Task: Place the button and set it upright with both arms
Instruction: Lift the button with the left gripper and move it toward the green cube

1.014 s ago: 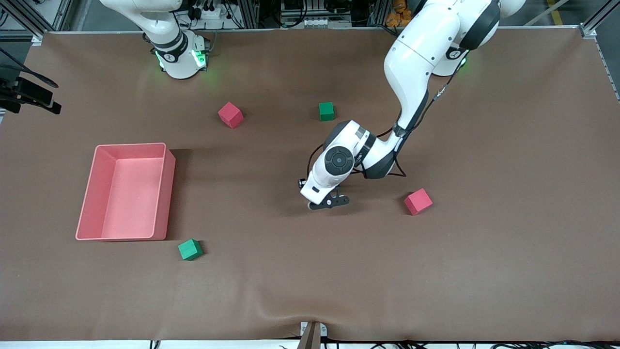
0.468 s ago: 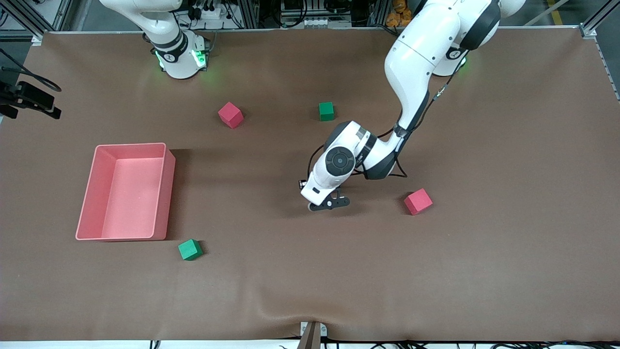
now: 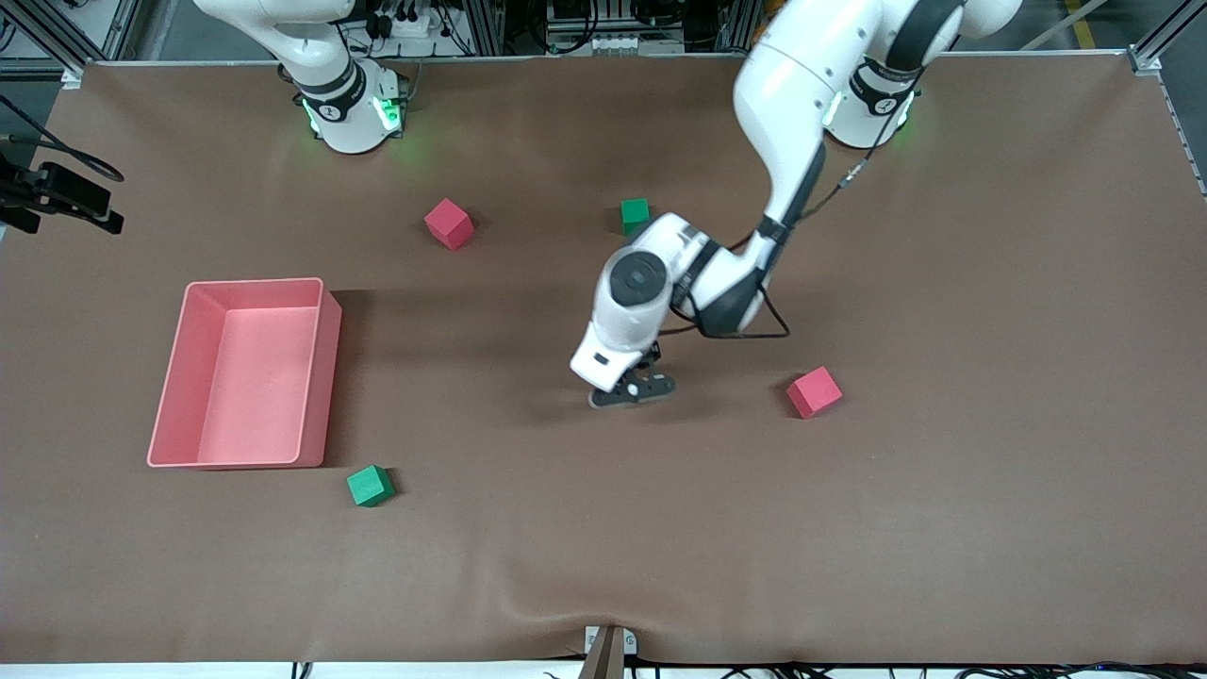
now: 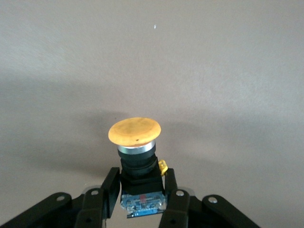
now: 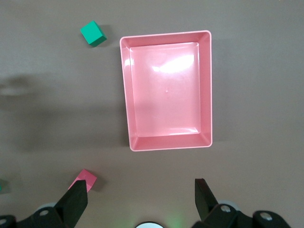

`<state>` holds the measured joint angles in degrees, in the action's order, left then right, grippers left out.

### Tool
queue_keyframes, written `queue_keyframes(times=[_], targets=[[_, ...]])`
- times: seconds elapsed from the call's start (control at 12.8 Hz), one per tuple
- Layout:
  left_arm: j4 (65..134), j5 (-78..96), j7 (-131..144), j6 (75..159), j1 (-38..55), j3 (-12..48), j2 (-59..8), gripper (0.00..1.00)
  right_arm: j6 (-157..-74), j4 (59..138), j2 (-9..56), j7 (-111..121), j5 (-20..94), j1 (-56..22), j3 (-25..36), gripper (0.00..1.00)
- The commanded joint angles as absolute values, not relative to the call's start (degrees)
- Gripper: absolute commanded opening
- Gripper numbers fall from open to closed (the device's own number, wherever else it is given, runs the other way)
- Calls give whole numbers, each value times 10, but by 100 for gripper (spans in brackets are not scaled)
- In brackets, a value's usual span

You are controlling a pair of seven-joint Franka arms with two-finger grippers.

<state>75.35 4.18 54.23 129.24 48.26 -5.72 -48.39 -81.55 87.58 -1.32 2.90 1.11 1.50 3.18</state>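
**Left fingers clamp the push-button**

Near mid-bench, between the pink tray [image 3: 243, 372] and the nearer red cube [image 3: 814, 391], the left gripper [image 3: 630, 389] has its fingers [image 4: 102, 199] closed on the black body of the orange-capped push-button [image 4: 135, 142]. High over the pink tray, the right gripper [image 5: 141, 199] waits with fingers spread, holding nothing.

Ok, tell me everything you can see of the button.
The button has a round, matte orange cap over a silver ring, a black body, and a clear base with blue and red inside; a small yellow tab sticks out beside the body. The left gripper is shut on its lower body, holding it just above the brown table, cap pointing away from the gripper.
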Motion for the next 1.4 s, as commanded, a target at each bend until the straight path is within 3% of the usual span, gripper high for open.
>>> queue_keyframes(times=[0.0,0.16,0.7,1.33], targets=[[760,-16,648,1309,601,-160,-477,0,-794,863,-10,25,16,11,32,100],[762,-60,712,1338,657,-197,-485,0,-798,862,-10,25,13,7,30,100],[776,-437,1117,1339,743,-192,-525,0,-805,863,-11,25,15,7,32,100],[780,-751,1308,1288,758,-185,-606,0,-815,863,-11,25,16,1,29,100]])
